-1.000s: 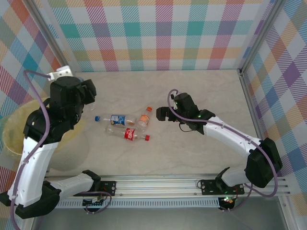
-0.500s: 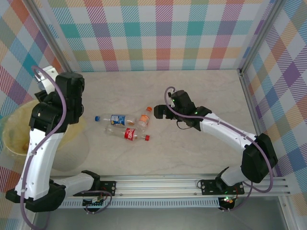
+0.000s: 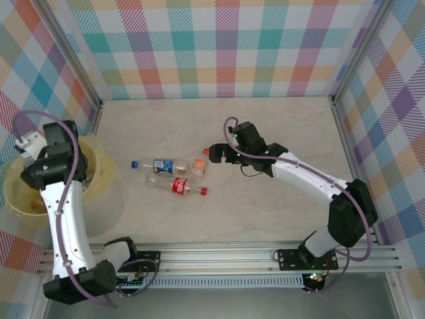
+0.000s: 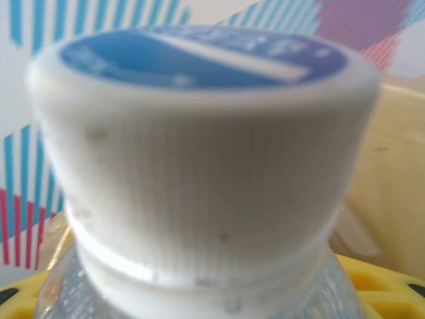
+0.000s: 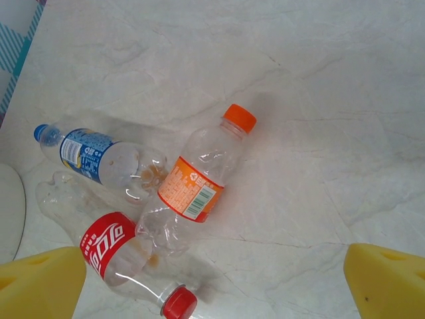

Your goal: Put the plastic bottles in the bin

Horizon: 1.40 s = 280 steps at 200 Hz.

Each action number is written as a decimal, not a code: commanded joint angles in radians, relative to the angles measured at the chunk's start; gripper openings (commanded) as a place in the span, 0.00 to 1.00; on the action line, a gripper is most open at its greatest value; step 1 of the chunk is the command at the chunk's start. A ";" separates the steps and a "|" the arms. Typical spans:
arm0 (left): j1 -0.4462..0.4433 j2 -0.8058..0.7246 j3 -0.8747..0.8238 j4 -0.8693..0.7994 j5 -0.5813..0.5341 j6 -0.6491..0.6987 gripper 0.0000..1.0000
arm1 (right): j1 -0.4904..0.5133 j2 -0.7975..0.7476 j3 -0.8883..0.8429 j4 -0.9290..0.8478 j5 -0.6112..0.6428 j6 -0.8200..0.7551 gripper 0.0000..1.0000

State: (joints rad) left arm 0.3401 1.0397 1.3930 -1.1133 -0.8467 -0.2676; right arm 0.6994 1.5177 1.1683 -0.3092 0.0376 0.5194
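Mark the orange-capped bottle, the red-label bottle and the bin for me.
orange-capped bottle (image 5: pixel 190 191), right wrist view, on its orange label
red-label bottle (image 5: pixel 108 243), right wrist view, on its red label
bin (image 3: pixel 99 161), top external view, on its right wall

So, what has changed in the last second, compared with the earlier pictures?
The left arm swung left over the bin, carrying a white-capped bottle. The right gripper, open, moved left toward the orange-capped bottle. The three lying bottles stayed put.
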 commanded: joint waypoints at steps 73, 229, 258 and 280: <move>0.283 0.129 0.064 -0.026 0.120 -0.028 0.87 | -0.005 0.030 0.063 -0.032 -0.041 0.005 1.00; 0.238 0.003 -0.084 0.013 0.609 -0.190 0.93 | -0.006 0.002 0.022 -0.033 -0.007 0.007 1.00; 0.254 -0.007 -0.075 0.008 0.620 -0.186 0.93 | -0.007 -0.005 0.025 -0.044 0.003 -0.010 1.00; 0.254 0.011 0.013 0.001 0.687 -0.179 0.92 | -0.006 -0.006 0.025 -0.043 0.010 -0.016 1.00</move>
State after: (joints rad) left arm 0.5854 1.0183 1.3613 -1.0222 -0.2882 -0.4042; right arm 0.6994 1.5421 1.2041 -0.3359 0.0277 0.5194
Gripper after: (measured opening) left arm 0.924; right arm 0.996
